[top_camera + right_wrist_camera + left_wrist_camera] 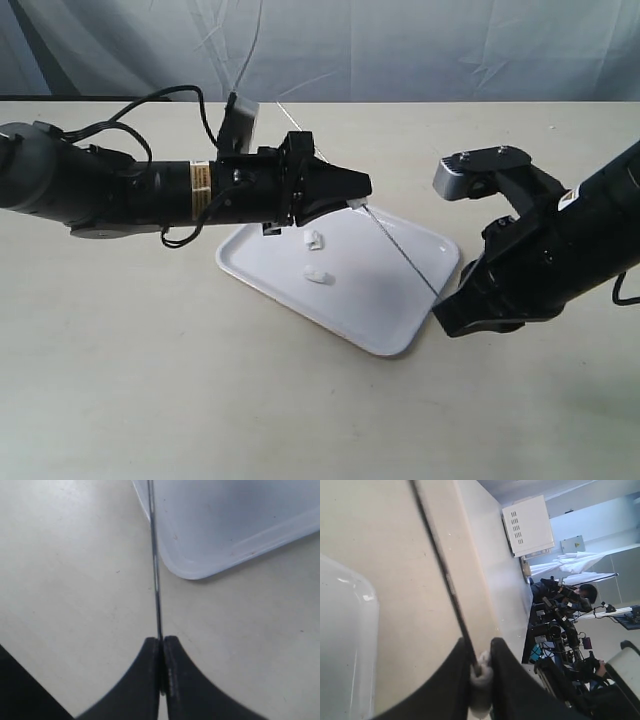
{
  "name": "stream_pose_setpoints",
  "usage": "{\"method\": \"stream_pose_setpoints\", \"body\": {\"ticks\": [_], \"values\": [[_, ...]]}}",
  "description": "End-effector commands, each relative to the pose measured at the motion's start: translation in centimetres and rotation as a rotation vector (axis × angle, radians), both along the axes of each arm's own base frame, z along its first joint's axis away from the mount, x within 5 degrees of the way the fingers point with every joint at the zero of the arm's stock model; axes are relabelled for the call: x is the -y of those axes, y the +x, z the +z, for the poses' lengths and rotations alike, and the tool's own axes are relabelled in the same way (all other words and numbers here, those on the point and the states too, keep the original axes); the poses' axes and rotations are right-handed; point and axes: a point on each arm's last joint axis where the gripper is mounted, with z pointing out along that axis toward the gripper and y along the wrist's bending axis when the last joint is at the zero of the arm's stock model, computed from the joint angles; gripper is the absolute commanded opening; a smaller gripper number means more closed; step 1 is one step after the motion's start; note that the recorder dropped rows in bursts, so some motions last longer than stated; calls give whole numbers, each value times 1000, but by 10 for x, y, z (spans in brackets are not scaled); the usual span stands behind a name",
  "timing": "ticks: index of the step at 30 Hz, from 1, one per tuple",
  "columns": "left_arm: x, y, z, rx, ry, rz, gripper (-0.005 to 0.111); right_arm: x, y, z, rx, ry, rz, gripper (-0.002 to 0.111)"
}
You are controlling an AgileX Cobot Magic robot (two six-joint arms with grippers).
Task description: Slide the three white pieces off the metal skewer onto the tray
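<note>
A pale beige tabletop [150,380] stretches under both arms, with a grey-blue curtain [400,50] hanging behind it. Beyond the tabletop's edge, the left wrist view catches a white vented cabinet [527,525] and a tangle of dark equipment [560,630].

The tray [370,300] sits in the middle of the tabletop. A first white piece [314,240] and a second white piece [316,274] lie loose on it, near each other, toward its left side. The metal skewer [400,250] slants above the tray between the two tools. The right tool [161,642] is clenched on the skewer's lower end, just past the tray's rounded corner. The left tool [479,642] is partway along the skewer, over the tray's far edge. Its fingers are pinched on the third white piece [481,687], and the skewer passes through that piece between them.
</note>
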Motion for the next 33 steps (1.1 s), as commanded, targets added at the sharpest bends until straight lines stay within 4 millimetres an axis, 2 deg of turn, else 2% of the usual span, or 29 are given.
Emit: {"method": "stream_pose_setpoints", "body": {"ticks": [1, 6, 10, 19, 25, 28, 33], "values": [[-13, 12, 6, -3, -43, 83, 9, 7, -14, -17, -59, -31, 1, -1], [-23, 21, 5, 1, -26, 151, 9, 15, -31, -39, -121, -66, -12, -1], [-30, 26, -1, -16, 33, 208, 9, 19, -41, -49, -162, -85, -8, -1], [-48, 37, -7, 3, 113, 285, 9, 20, -44, -51, -176, -88, -6, -1], [-66, 43, -9, 17, 154, 308, 9, 20, -45, -51, -183, -88, -3, -1], [-68, 40, -16, 32, 232, 262, 9, 20, -42, -52, -152, -87, -17, -1], [-59, 30, -32, 52, 348, 141, 9, 18, -33, -50, -83, -70, -61, -1]]}}
